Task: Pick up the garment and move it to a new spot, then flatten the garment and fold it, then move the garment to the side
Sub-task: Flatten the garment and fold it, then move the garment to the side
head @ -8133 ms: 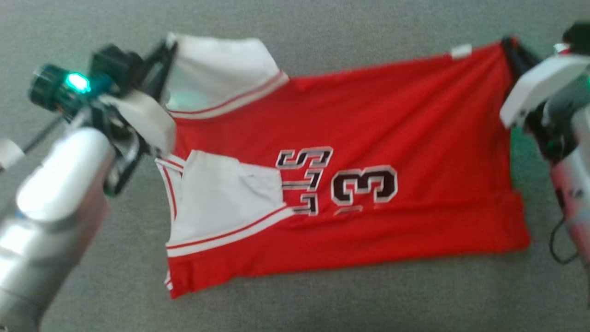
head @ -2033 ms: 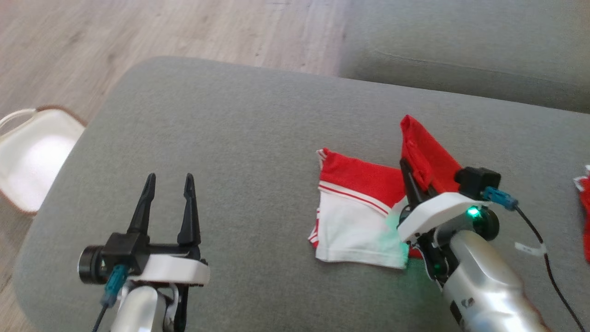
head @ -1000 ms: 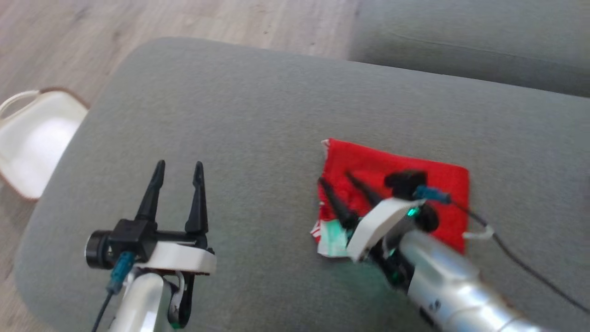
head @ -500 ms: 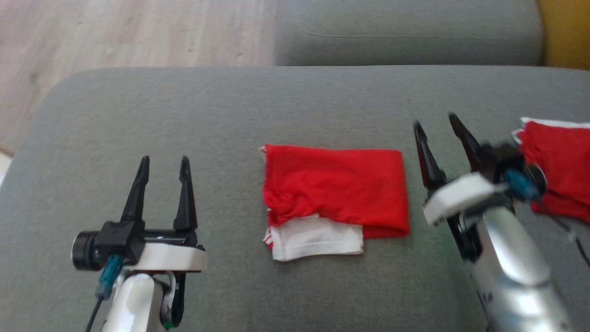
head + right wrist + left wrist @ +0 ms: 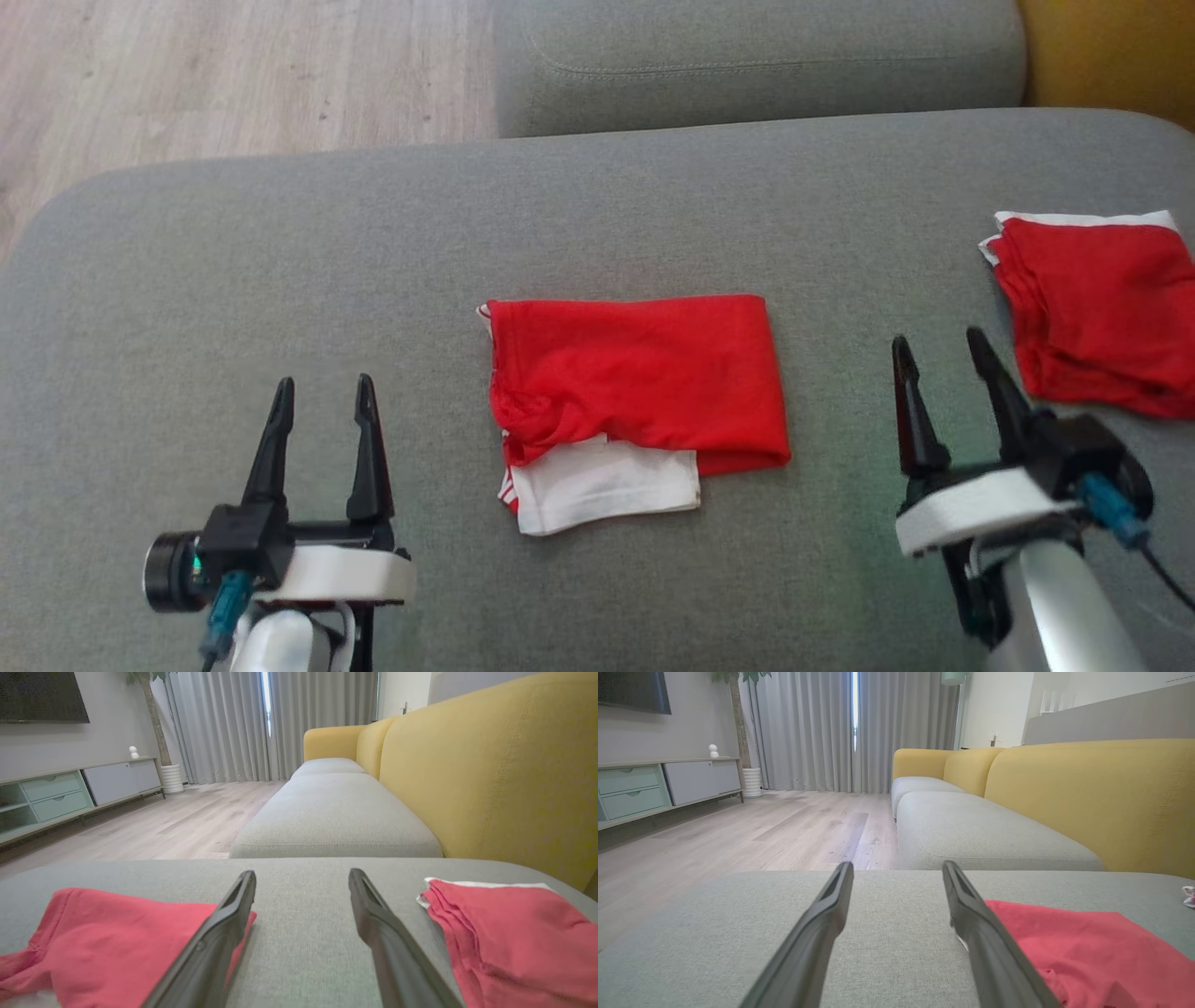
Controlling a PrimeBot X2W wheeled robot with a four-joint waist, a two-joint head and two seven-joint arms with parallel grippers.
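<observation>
Grey fabric sofa seat (image 5: 280, 243) is carrying a folded red-and-white garment (image 5: 644, 383), lying between the left claw (image 5: 324, 381) and right claw (image 5: 936, 336), both gaping wide, empty.

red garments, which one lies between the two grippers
The middle garment, white panel showing at its near edge; the other garment lies right of the right gripper.
</observation>
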